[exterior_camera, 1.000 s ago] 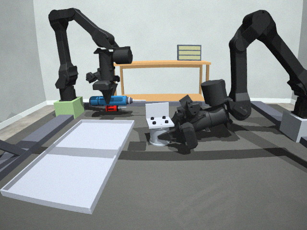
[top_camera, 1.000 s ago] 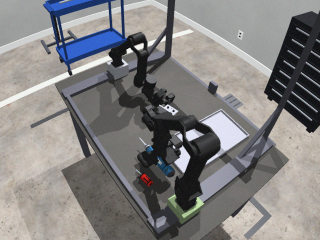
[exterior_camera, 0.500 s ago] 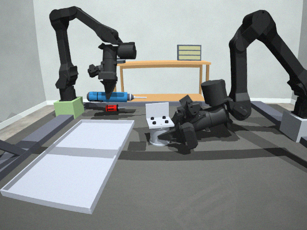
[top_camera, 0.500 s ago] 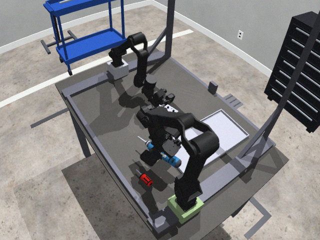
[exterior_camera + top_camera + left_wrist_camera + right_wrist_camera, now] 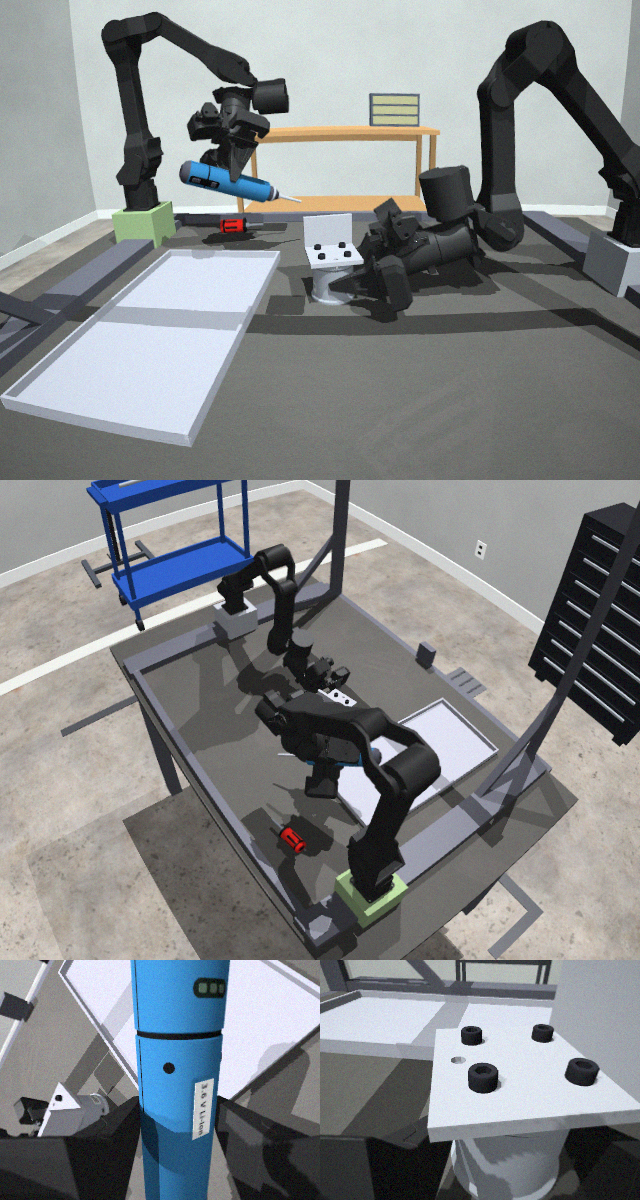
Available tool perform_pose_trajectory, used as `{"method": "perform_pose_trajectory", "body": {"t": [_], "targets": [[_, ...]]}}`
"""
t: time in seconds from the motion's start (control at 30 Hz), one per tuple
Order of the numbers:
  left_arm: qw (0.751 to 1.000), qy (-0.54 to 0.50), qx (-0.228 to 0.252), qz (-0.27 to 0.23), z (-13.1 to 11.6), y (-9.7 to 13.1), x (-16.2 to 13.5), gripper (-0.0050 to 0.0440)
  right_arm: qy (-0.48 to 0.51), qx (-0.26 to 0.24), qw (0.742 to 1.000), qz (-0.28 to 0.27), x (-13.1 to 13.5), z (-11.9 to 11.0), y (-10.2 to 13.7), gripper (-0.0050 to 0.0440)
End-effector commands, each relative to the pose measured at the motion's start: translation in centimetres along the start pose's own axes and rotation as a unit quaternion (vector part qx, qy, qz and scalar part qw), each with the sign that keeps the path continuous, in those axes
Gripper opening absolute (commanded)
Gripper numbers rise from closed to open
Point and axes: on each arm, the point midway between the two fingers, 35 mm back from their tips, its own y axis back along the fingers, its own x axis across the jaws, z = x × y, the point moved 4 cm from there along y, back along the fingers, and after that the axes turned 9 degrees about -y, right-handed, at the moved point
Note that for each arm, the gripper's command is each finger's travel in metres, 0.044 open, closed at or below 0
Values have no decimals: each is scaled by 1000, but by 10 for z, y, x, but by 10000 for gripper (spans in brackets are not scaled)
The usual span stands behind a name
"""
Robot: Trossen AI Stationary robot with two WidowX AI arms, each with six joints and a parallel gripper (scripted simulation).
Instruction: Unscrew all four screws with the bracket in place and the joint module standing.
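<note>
The white joint module (image 5: 324, 290) (image 5: 512, 1165) stands upright, with the L-shaped bracket (image 5: 327, 230) (image 5: 535, 1102) on top. Black screws (image 5: 483, 1078) (image 5: 582, 1071) (image 5: 471, 1035) (image 5: 542, 1033) sit at four places on its flat plate, their heads showing. My right gripper (image 5: 345, 285) (image 5: 507, 1114) is low at the module, shut on its round body; the far finger is partly hidden. My left gripper (image 5: 234, 174) (image 5: 176, 1103) is shut on the blue barrel of the electric screwdriver (image 5: 242, 187) (image 5: 180, 1050). The screwdriver hangs in the air, tilted, its bit above and left of the bracket in the exterior view, touching nothing.
A red hand screwdriver (image 5: 292, 840) (image 5: 232, 225) lies on the table near the left arm's green base (image 5: 371, 901) (image 5: 144, 222). The white tray (image 5: 454, 738) (image 5: 155, 361) (image 5: 280, 1010) lies beside the module. A small empty hole (image 5: 458, 1060) shows near the bracket plate's edge.
</note>
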Motion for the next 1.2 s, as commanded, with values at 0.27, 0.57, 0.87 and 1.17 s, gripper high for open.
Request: {"method": "perform_pose_trajectory", "body": {"t": [0.27,0.57,0.87,1.17], "targets": [[980,126,-5,155,15,3,26,162,0,-16,1000,3,2,12,-1,241],[962,178,-13,206,21,0,34,162,0,-16,1000,3,2,12,-1,241],[943,223,-14,247,26,-4,42,162,0,-16,1000,3,2,12,-1,241],[916,272,-19,294,33,-8,53,162,0,-16,1000,3,2,12,-1,241]]}}
